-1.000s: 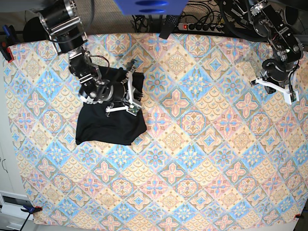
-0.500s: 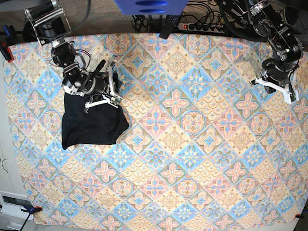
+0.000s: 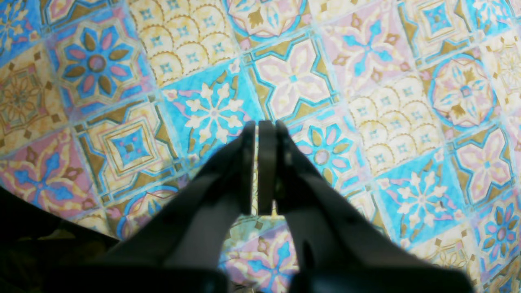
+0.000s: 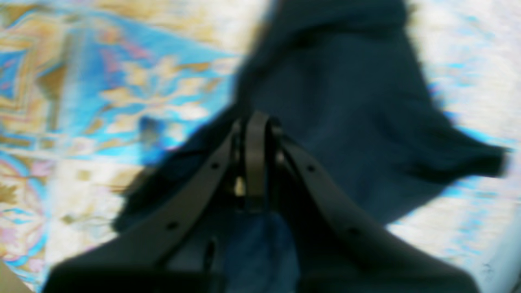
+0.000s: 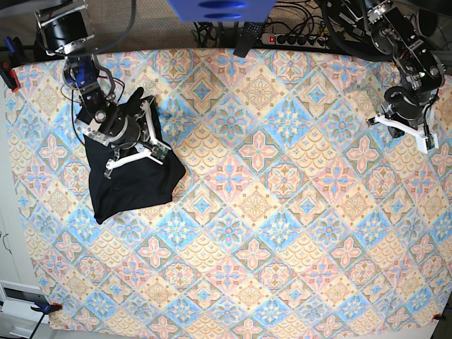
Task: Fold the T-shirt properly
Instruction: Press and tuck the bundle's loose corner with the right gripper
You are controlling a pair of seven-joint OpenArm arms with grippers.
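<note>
Black, soft fabric fills the space around the right gripper, whose jaws are pressed together with the T-shirt bunched beneath and beyond them; the wrist picture is too blurred to tell whether any cloth is pinched between the tips. In the base view this gripper sits over the upper edge of the garment, which lies in a crumpled dark heap near the left side of the tablecloth, one corner trailing toward the lower left. Far across the table, at the right edge, the left gripper hangs above bare patterned cloth, well apart from the shirt. Its own camera shows the two fingers closed against each other with nothing between them, over blue and pink diamond tiles. A power strip and cables lie beyond the left edge of the table.
</note>
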